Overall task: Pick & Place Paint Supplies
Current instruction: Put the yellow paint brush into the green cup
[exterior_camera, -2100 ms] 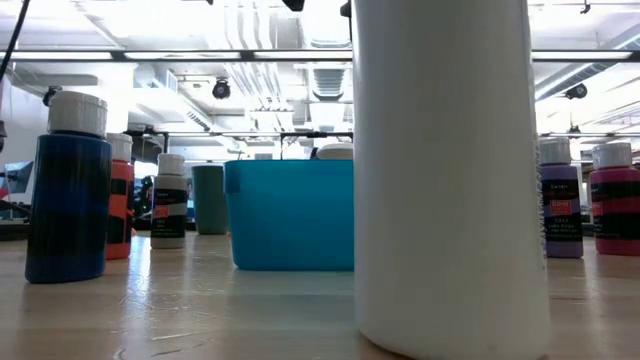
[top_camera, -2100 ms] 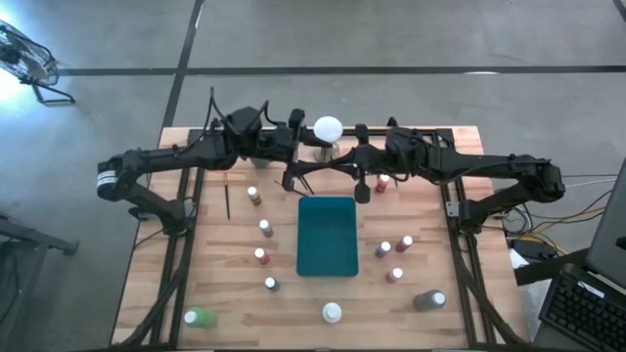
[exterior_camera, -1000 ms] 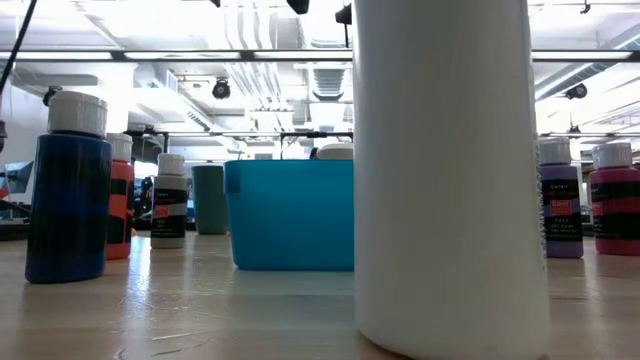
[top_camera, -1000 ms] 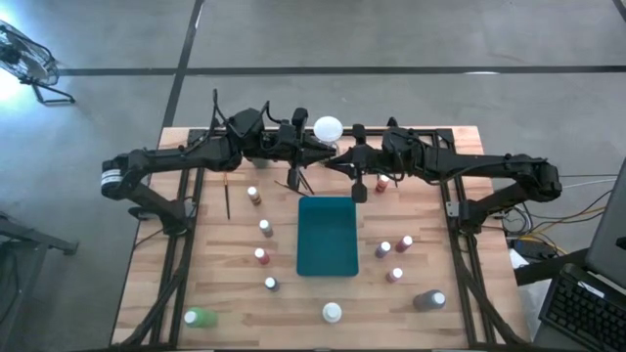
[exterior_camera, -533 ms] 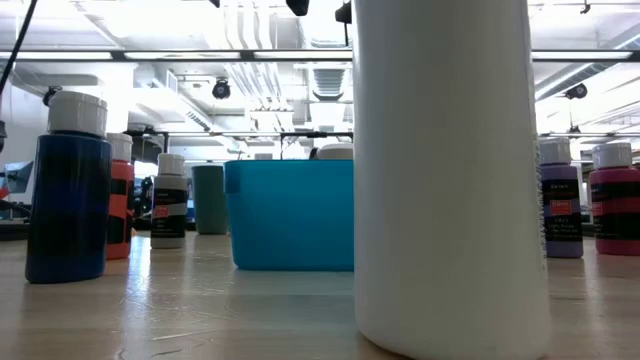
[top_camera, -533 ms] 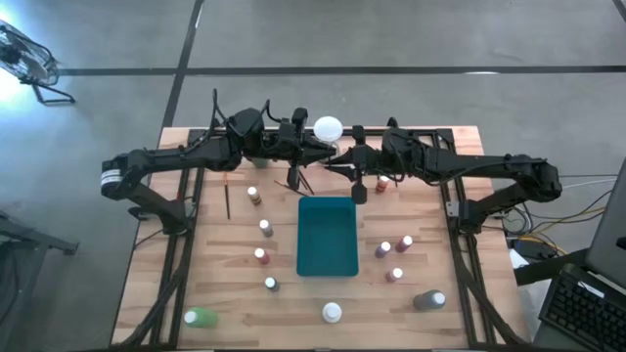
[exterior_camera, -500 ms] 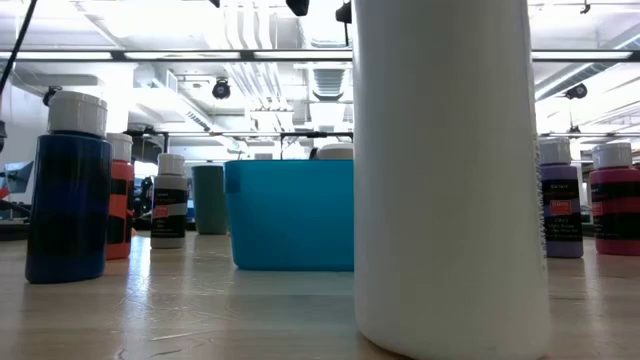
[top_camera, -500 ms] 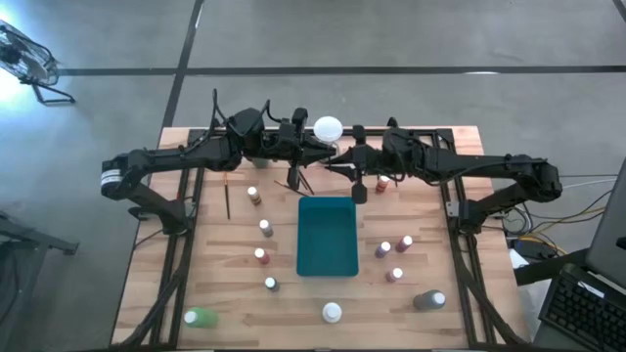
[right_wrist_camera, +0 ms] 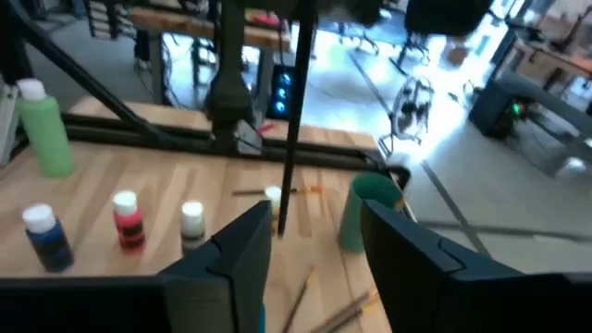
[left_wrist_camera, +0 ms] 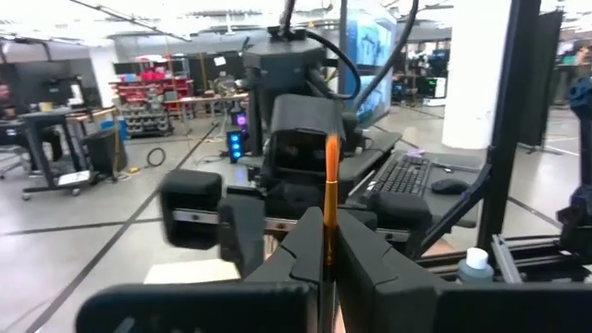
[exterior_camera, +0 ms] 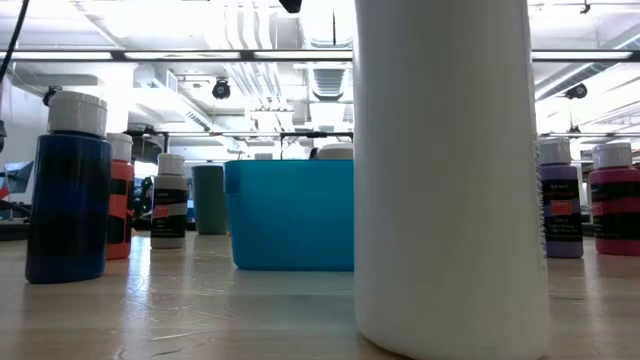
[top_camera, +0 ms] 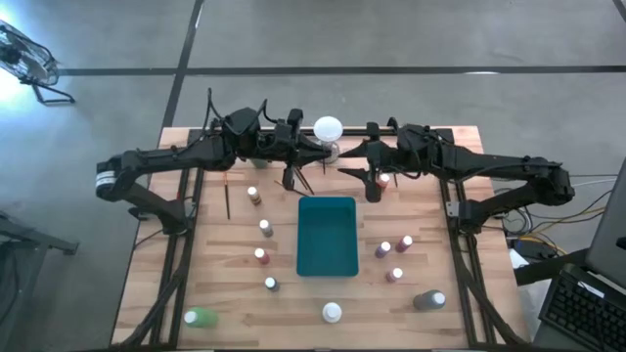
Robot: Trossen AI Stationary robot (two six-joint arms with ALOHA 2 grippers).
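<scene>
My left gripper [top_camera: 311, 158] [left_wrist_camera: 326, 250] is over the table's far middle, shut on a thin orange-tipped brush [left_wrist_camera: 328, 185], which shows as a dark upright stick [right_wrist_camera: 294, 111] in the right wrist view. My right gripper [top_camera: 364, 174] [right_wrist_camera: 319, 250] faces it from the right, open, with nothing between its fingers. Small white-capped bottles [top_camera: 265, 227] [top_camera: 394, 275] stand around the teal tray [top_camera: 328, 256]. A green bottle [top_camera: 199, 316], a white one [top_camera: 333, 312] and a grey one [top_camera: 428, 300] stand near the front edge. My left gripper pinches the brush near its orange tip [left_wrist_camera: 328, 227] between its two fingers. The fingers come about level from the table's left and lie across the brush. The brush stands upright, its bristle end above the fingers and its handle hanging below, clear of the table.
A white ball [top_camera: 328, 127] on a metal base stands just beyond the grippers. A green cup [right_wrist_camera: 365, 213] and loose brushes [top_camera: 227, 200] [right_wrist_camera: 305, 287] are at the far left. A red bottle [top_camera: 383, 181] stands under my right arm. The white bottle [exterior_camera: 450, 170] fills the low view.
My right gripper has opened, let go of the brush and drawn back toward the table's right edge, rising a little. The brush stays upright in my left gripper, which has kept still.
</scene>
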